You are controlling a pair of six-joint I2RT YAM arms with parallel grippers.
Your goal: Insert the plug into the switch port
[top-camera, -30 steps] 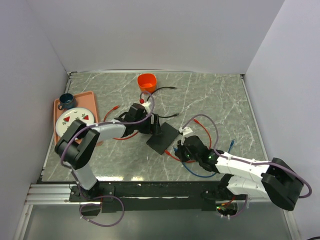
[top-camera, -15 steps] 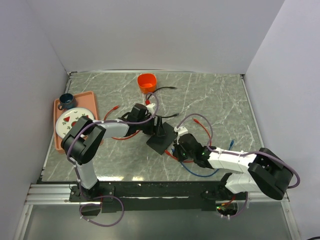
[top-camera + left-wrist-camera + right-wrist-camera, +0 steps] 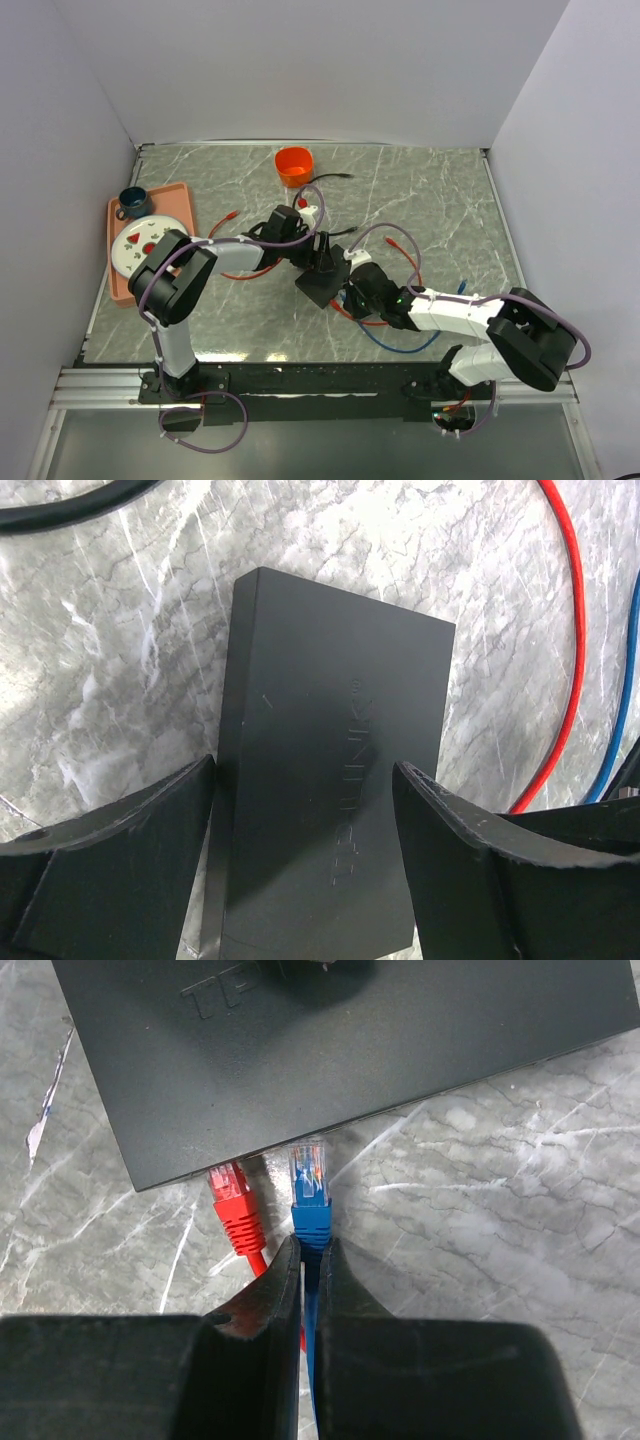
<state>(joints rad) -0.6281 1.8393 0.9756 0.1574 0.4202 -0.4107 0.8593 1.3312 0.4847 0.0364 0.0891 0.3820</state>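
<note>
The marble desk point(image 3: 440, 200) carries the flat black switch box point(image 3: 322, 280) near its middle. The left gripper point(image 3: 305, 810) stands over the box with its jaws open, the right finger over the box's top. They do not pinch the box. At the box's near edge the right gripper point(image 3: 310, 1255) is clenched on the blue plug point(image 3: 310, 1185), holding it by the boot behind the clear connector. The connector's tip is just short of that edge. A red plug point(image 3: 232, 1195) lies just beside the blue one, with its tip at the same edge. The switch port itself is hidden under the lip of that edge.

This looks like the final approach before insertion. To do it well, the plug's axis should stay square to the box's edge and level with the port. It should be pushed straight in, without drifting toward the red plug. The left gripper ought to brace the box so it cannot slide away under the push.

Compared with a second ago, the right gripper has barely moved at the box's near edge. The left gripper has moved right over the box and narrowed a little.
</note>
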